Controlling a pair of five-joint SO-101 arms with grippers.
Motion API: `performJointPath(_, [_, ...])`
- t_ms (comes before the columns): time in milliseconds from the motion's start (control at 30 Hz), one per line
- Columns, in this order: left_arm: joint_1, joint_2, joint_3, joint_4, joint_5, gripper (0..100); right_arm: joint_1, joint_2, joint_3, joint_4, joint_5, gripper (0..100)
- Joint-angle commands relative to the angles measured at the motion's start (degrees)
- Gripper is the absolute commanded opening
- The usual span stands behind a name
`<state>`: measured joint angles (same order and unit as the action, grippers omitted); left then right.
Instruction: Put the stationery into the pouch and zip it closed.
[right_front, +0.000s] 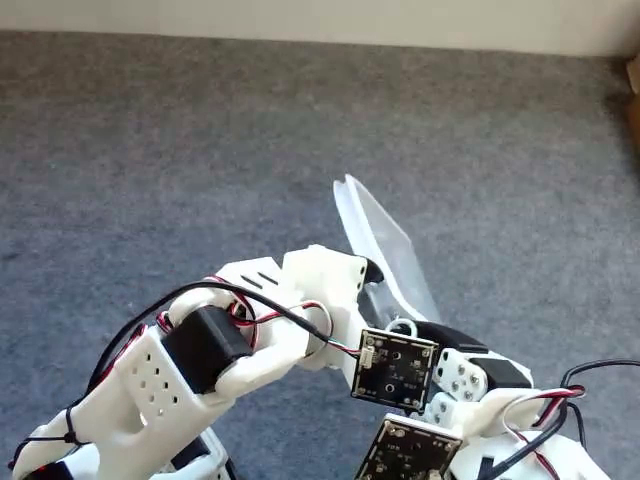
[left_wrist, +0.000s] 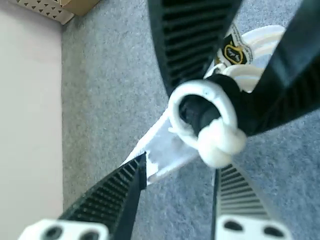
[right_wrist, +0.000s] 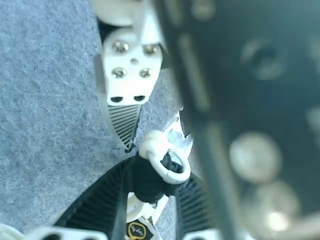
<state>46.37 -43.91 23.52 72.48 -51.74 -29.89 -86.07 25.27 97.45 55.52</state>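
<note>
A clear plastic pouch (right_front: 382, 248) hangs in the air above the grey carpet, its near end (left_wrist: 161, 152) between the two arms. The zip's pull is a black tab with a white ring (right_front: 402, 327) (left_wrist: 200, 117) (right_wrist: 165, 156). My right gripper (right_wrist: 155, 181) (left_wrist: 225, 95) is shut on the black tab, just below the ring. My left gripper (left_wrist: 182, 169) stands open around the pouch's end, with one ribbed finger (right_wrist: 123, 125) touching the pouch's corner. What the pouch holds cannot be made out.
Grey carpet (right_front: 150, 150) stretches beneath the pouch. A pale wall strip (right_front: 300, 18) runs along the far edge. A cardboard box (left_wrist: 75, 6) stands by the wall. Both arms and their cables (right_front: 250, 320) crowd the near side.
</note>
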Motion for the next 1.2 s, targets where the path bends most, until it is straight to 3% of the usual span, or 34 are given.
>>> performJointPath(0, [-3.1,-0.7,-3.1,-1.1,-0.2,22,-0.9,0.4,-2.9,-0.1,-0.7,0.5])
performJointPath(233, [-5.6,-0.7,-6.1,-1.0,-0.2,22,-1.0,0.4,-2.9,-0.1,-0.7,0.5])
performJointPath(733, [1.2,-0.2,-0.6,-1.4,-0.5,22,-3.7,0.4,-2.9,-0.1,-1.0,0.5])
performJointPath(1167, [-0.1,-0.7,0.9,-1.1,-0.2,18,-4.0,0.3,-2.9,-0.2,-1.1,0.5])
